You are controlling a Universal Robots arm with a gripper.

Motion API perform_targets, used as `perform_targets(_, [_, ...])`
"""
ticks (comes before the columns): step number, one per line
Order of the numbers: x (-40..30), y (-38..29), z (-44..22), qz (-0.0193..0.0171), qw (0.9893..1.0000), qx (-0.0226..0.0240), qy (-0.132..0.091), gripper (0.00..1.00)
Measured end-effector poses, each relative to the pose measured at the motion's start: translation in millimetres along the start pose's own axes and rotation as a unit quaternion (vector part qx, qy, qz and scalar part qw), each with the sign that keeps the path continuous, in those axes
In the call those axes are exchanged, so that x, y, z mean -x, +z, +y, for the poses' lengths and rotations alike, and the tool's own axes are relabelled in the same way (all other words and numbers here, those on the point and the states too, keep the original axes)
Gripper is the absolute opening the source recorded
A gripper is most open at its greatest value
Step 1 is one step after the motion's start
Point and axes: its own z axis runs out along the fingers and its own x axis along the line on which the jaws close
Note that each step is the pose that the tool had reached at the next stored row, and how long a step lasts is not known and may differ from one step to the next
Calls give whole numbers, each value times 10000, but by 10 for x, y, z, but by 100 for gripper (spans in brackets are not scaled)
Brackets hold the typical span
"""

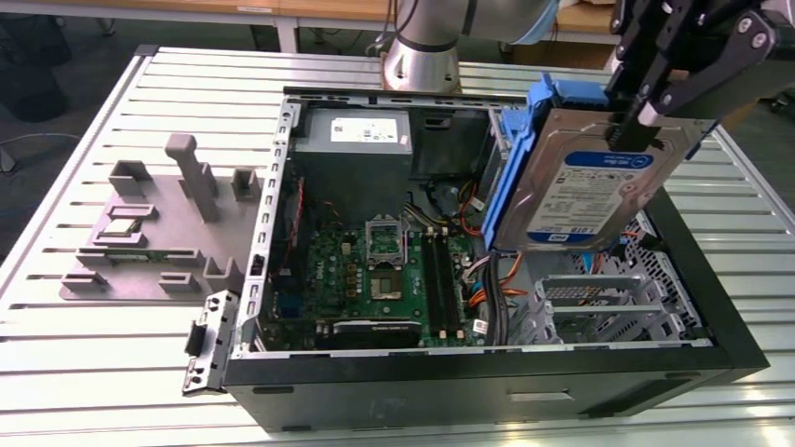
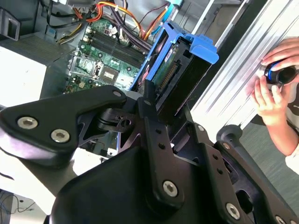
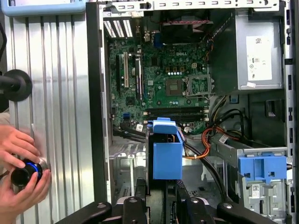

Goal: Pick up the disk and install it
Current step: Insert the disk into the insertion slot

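Note:
The disk (image 1: 584, 186) is a silver hard drive with a white-and-blue label in a bright blue carrier. It hangs tilted, close to upright, over the open computer case (image 1: 497, 363), above the metal drive cage (image 1: 597, 298). My gripper (image 1: 634, 121) is shut on its upper edge. The second wrist view shows the disk (image 2: 182, 70) edge-on between my black fingers (image 2: 149, 107). In the first wrist view the blue carrier (image 3: 167, 149) stands just beyond my gripper (image 3: 161, 198), over the case's drive area.
Inside the case lie the motherboard (image 3: 173, 84), a grey power-supply box (image 3: 254, 51), orange cables and a blue bracket (image 3: 261, 168). A grey fixture plate (image 1: 149, 233) sits on the table at the exterior view's left. A person's hands (image 3: 18, 158) hold a round black device beside the case.

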Motion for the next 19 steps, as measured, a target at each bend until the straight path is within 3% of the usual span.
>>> perform_targets(14, [-220,37,-127,1,10000,0,4,35])
perform_targets(19, [-215,64,-313,1,10000,0,4,35])
